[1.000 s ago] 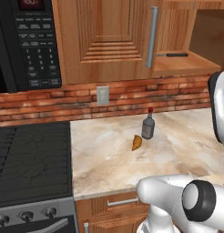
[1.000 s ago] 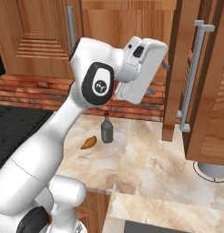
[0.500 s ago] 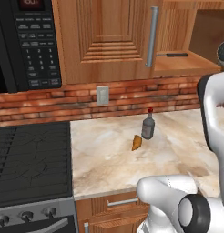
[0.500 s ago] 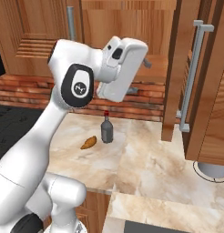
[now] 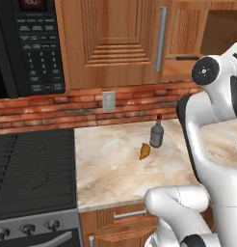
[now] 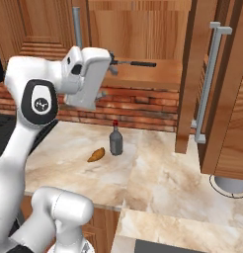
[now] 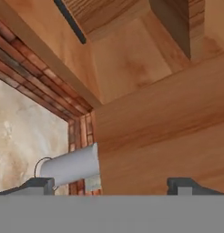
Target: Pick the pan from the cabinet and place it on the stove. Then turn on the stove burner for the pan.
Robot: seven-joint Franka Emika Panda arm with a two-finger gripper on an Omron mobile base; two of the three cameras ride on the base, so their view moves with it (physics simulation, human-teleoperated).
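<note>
A: Where's the pan right now?

B: The round dark grey frying pan sits on the bottom shelf of the reddish-brown wooden upper cabinet, top centre of the right base view. What shows plainly is its long thin dark handle, pointing out along the shelf. In the left base view the same handle appears at the upper right, inside the open compartment.

A: And the gripper?

B: The two-finger gripper has its small dark fingertips spread wide apart at the bottom of the hand view, with nothing between them. It grasps nothing.

A: Why is the hand where it is?

B: I'd judge it is lined up to go into the cabinet. The hand view, tilted, looks past the open cabinet door's edge toward the shelf, and a dark bar at the upper left of that frame is probably the handle, though I can't be sure. The open jaws suit a grasp on that slim handle.

A: Where does the pan have to go?

B: To the black gas range with cast-iron grates, lower left of the left base view, its steel front carrying round knobs. It stands well apart from the cabinet.

A: Anything in the way?

B: A small dark glass bottle with a red cap and an orange-brown croissant-like pastry lie on the beige marble counter between them, so the carry should stay high.
</note>
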